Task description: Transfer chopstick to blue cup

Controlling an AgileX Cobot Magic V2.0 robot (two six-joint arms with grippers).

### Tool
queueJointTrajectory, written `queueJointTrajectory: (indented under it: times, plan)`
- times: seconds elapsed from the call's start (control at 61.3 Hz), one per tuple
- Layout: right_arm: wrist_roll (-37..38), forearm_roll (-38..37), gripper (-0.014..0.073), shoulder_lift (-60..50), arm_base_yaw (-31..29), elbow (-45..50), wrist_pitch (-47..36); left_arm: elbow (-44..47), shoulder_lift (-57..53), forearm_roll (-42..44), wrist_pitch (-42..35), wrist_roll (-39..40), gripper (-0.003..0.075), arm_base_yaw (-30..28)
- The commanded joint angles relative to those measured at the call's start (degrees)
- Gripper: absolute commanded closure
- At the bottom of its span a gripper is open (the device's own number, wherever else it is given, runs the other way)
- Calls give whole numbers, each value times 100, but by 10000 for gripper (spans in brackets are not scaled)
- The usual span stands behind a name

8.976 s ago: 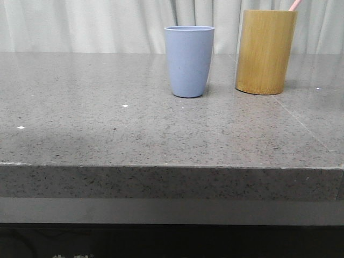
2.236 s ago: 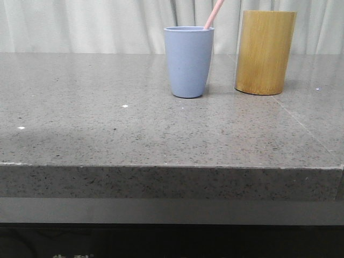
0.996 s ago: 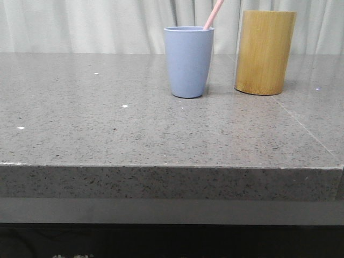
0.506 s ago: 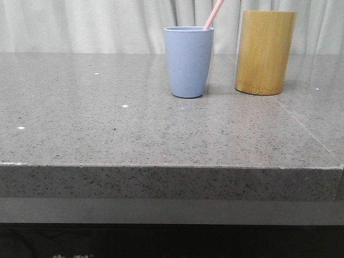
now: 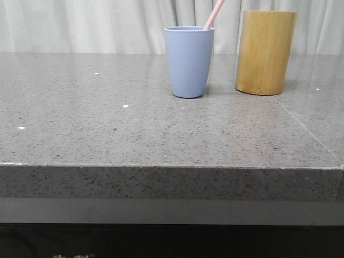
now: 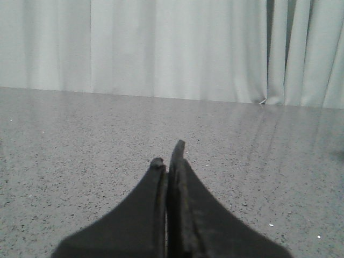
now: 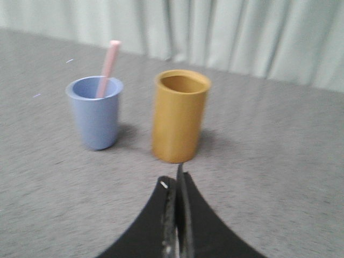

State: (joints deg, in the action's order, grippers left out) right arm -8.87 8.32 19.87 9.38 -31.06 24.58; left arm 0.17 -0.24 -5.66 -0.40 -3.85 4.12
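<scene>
The pale pink chopstick (image 5: 214, 14) stands inside the blue cup (image 5: 188, 62), leaning right against its rim and rising above it. In the right wrist view the chopstick (image 7: 109, 64) pokes out of the blue cup (image 7: 97, 113), and my right gripper (image 7: 174, 180) is shut with nothing in it, well back from both cups. My left gripper (image 6: 169, 157) is shut and empty over bare grey tabletop, away from the cups.
A taller yellow-brown bamboo cylinder (image 5: 265, 52) stands just right of the blue cup, looking empty in the right wrist view (image 7: 180, 116). The grey speckled stone table (image 5: 107, 129) stretches wide to the left and front. A pale curtain (image 5: 80, 24) hangs behind.
Nine seconds ago the chopstick stood in the bamboo cylinder; it now stands in the blue cup. Over the last two seconds nothing in the front view has moved.
</scene>
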Motion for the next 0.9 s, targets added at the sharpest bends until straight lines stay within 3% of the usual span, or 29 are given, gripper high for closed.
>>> queueJointTrajectory:
  times: [0.0, 0.114, 0.343, 0.881]
  plan:
    - [-68, -69, 661, -484, -289, 677, -1477, 77, -131, -58, -498, -11, 739, -4]
    - [-68, -63, 661, -1173, -550, 1833, -2251, 77, -131, -58, -498, -11, 739, -4]
    - [-68, -63, 661, -2153, -693, 3212, -2621, 77, -131, -58, -498, -11, 739, -4]
    - [-68, -56, 661, -2165, -794, 3238, -2515, 77, -131, -58, -498, -11, 739, -4]
